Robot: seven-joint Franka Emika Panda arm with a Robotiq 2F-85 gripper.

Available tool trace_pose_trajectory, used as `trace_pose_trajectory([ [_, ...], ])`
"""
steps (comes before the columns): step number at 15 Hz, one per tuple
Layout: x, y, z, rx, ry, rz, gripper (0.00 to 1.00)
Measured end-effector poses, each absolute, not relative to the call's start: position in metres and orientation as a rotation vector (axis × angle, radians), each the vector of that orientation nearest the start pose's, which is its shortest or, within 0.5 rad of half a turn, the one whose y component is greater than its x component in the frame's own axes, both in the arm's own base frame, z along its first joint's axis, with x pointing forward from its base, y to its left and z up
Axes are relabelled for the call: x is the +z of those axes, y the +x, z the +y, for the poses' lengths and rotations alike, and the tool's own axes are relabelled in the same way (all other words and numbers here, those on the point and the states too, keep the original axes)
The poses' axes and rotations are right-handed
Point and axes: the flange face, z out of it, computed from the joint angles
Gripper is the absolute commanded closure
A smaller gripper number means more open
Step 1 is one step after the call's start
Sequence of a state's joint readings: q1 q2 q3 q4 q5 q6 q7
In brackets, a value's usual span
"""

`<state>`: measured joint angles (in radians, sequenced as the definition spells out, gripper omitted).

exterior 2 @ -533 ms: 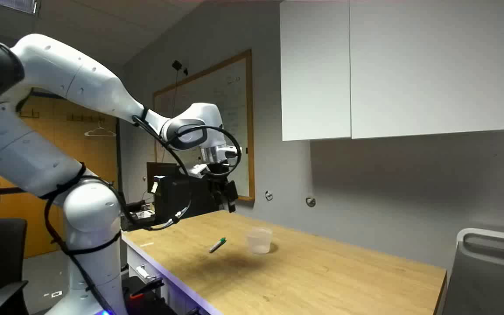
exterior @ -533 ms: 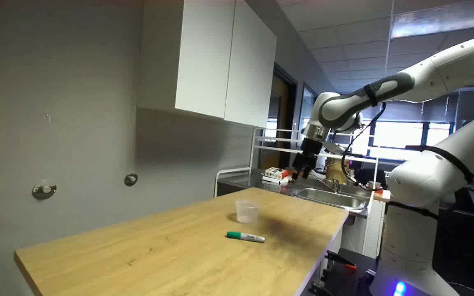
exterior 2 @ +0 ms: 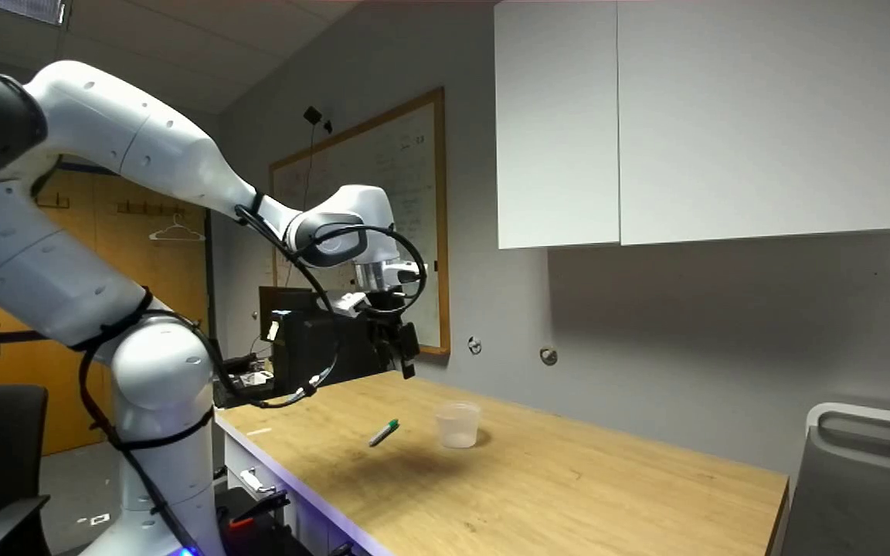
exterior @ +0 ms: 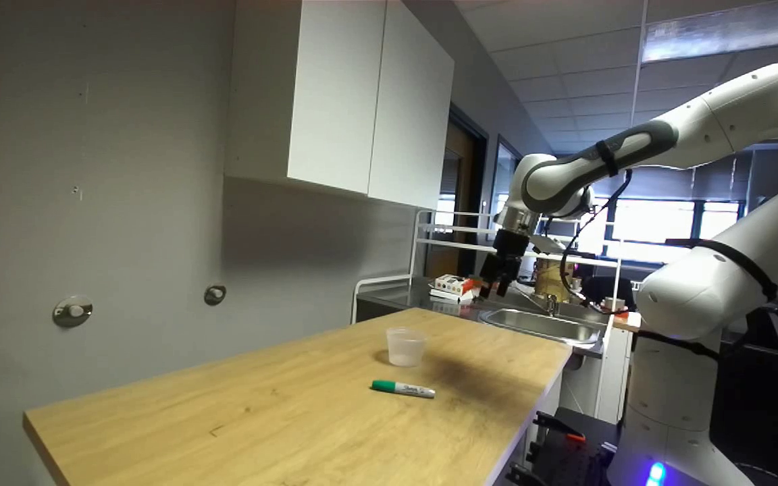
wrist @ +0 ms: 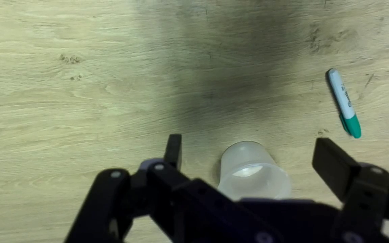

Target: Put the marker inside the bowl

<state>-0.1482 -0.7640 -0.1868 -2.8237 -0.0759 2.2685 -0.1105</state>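
The marker is a white pen with a green cap. It lies flat on the wooden table in both exterior views (exterior: 402,389) (exterior 2: 383,433), and at the right in the wrist view (wrist: 344,101). The bowl is a translucent whitish cup, upright and close to the marker, in both exterior views (exterior: 405,347) (exterior 2: 458,426). In the wrist view the bowl (wrist: 245,157) shows between the fingers, its near rim partly hidden by the gripper. My gripper (wrist: 248,143) is open with nothing in its jaws, well above the table in both exterior views (exterior: 494,290) (exterior 2: 405,369). The marker lies beyond the right finger.
The wooden table (exterior: 227,418) runs along the wall, with a white cabinet (exterior: 335,94) above its back side. A sink (exterior: 544,324) and small boxes (exterior: 453,287) are past the table's far end. A grey panel (exterior 2: 870,479) stands at the right.
My gripper has moved down very slightly. The marker and the bowl have not moved.
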Motion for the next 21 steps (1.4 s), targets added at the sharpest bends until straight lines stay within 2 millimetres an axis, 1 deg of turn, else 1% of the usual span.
trace_pose_trajectory([
  [7, 0.42, 0.311, -0.105, -0.328, -3.092, 0.222, 0.0],
  [10, 0.424, 0.314, -0.105, -0.335, -3.094, 0.22, 0.0],
  [13, 0.424, 0.319, -0.098, -0.33, -3.109, 0.194, 0.0],
  [15, 0.422, 0.324, -0.089, -0.322, -3.122, 0.154, 0.0],
  [17, 0.418, 0.333, -0.076, -0.317, -3.134, 0.096, 0.0],
  [19, 0.411, 0.343, -0.057, -0.312, -3.142, 0.016, 0.0],
  [21, 0.401, 0.354, -0.033, -0.306, -3.141, -0.078, 0.0],
])
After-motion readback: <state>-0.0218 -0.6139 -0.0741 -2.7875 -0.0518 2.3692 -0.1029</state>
